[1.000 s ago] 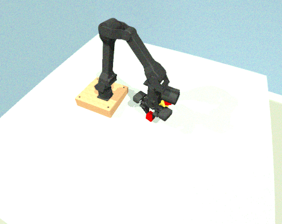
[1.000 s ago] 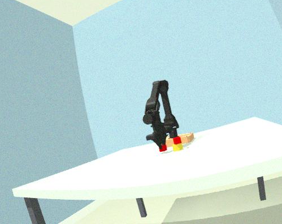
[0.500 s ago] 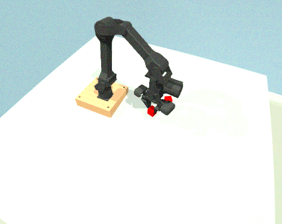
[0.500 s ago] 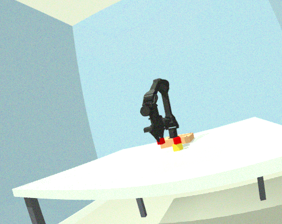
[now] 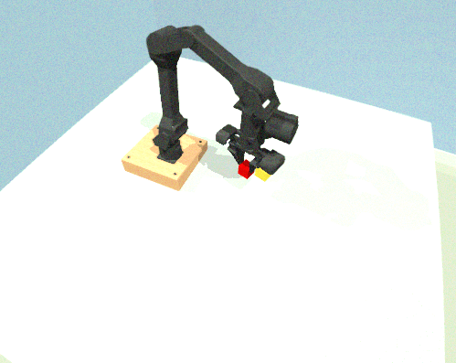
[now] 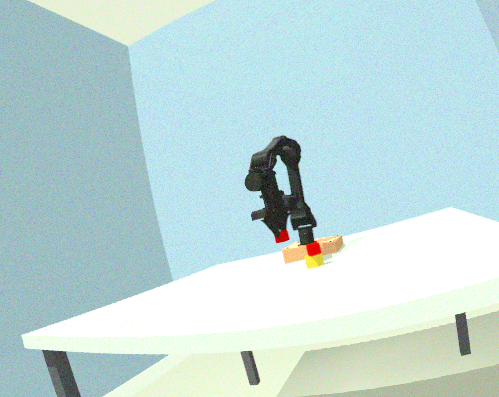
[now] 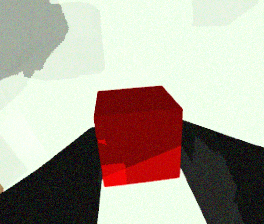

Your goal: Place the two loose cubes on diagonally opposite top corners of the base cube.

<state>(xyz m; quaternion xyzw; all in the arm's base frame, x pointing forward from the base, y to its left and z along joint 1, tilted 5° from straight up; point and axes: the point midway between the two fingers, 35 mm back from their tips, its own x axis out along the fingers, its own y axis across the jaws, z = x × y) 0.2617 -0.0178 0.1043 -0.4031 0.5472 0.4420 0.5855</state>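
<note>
My gripper [image 5: 248, 162] [image 6: 280, 232] [image 7: 136, 132] is shut on a red cube [image 5: 245, 169] [image 6: 282, 236] [image 7: 137, 128] and holds it above the table. The yellow base cube [image 5: 262, 174] [image 6: 314, 261] stands on the table just beside and below the held cube. In the exterior view a second red cube [image 6: 312, 248] sits on top of the yellow cube. The gripper body hides that second cube in the top view. In the wrist view the dark fingers flank the held cube on both sides.
The arm stands on a wooden mounting block [image 5: 145, 160] [image 6: 334, 244] close to the cubes. The white table [image 5: 214, 272] [image 6: 334, 298] ends at an edge on the right side of the top view.
</note>
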